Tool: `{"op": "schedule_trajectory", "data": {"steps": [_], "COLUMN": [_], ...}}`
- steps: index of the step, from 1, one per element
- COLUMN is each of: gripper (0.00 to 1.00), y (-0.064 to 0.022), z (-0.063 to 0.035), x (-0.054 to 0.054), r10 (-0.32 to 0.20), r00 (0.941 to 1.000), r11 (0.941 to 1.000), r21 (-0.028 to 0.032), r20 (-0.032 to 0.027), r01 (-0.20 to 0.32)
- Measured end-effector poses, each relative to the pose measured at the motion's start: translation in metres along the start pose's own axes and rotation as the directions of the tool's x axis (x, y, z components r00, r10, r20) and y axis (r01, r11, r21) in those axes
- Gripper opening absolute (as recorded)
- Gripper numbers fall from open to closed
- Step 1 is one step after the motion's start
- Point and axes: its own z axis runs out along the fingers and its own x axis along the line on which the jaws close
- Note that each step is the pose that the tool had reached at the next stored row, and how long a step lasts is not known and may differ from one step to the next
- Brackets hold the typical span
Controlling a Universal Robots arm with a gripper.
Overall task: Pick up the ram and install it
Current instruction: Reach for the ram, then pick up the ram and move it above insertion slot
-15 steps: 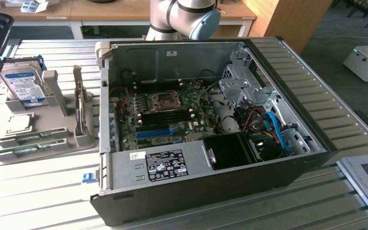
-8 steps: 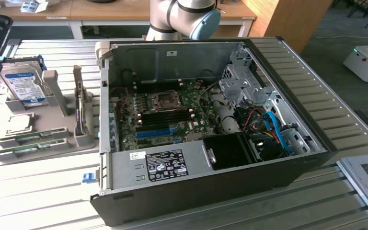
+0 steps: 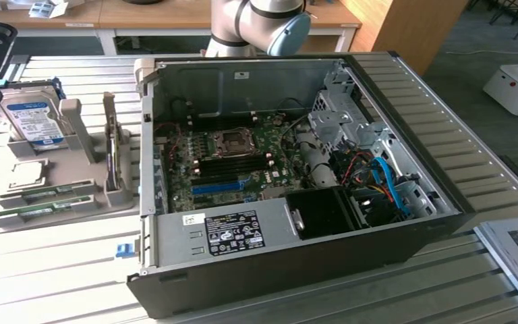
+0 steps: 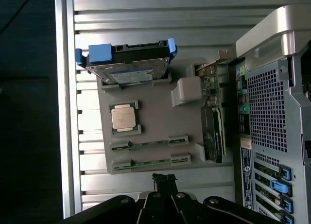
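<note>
Claw (image 4: 164, 179) pressed together and empty, raised well above the tray (image 4: 155, 122).
The ram stands on its long side on the tray's edge farthest from the hard drive (image 3: 34, 121), by a twin stick (image 3: 50, 193); an open computer case (image 3: 268, 277) stands beside the tray.

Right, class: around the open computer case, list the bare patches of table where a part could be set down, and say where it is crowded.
Free: the slatted table on the camera side of the grey parts tray, up to the small blue piece; also the strip beside the computer case on the exterior view's right. Crowded: the tray and the case's inside.
</note>
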Motion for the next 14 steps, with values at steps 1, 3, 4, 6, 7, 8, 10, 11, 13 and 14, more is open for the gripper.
{"op": "schedule_trajectory", "data": {"steps": [1,3,4,6,7,8,10,11,13,14], "gripper": [0.10,0.10,0.10,0.10,0.10,0.10,0.10,0.10,0.10,0.10], "y": [-0.0001,-0.0001,-0.0001,-0.0001,-0.0001,-0.0001,-0.0001,-0.0001,-0.0001,-0.0001], "z": [0.0000,0.0000,0.0000,0.0000,0.0000,0.0000,0.0000,0.0000,0.0000,0.0000], "x": [0.0000,0.0000,0.0000,0.0000,0.0000,0.0000,0.0000,0.0000,0.0000,0.0000], "r10": [0.000,0.000,0.000,0.000,0.000,0.000,-0.001,-0.002,-0.005,-0.009], "r00": [1.0000,1.0000,1.0000,1.0000,1.0000,1.0000,1.0000,1.0000,1.0000,1.0000], "r11": [1.0000,1.0000,1.0000,1.0000,1.0000,1.0000,1.0000,1.0000,1.0000,1.0000], "r21": [0.0001,0.0000,0.0000,0.0001,0.0000,0.0000,0.0000,0.0000,-0.0001,-0.0002], "r20": [0.0000,0.0000,0.0000,0.0000,0.0000,0.0000,0.0000,-0.0001,-0.0002,-0.0005], "r01": [0.000,0.000,0.000,0.000,0.000,0.000,0.001,0.002,0.005,0.009]}}
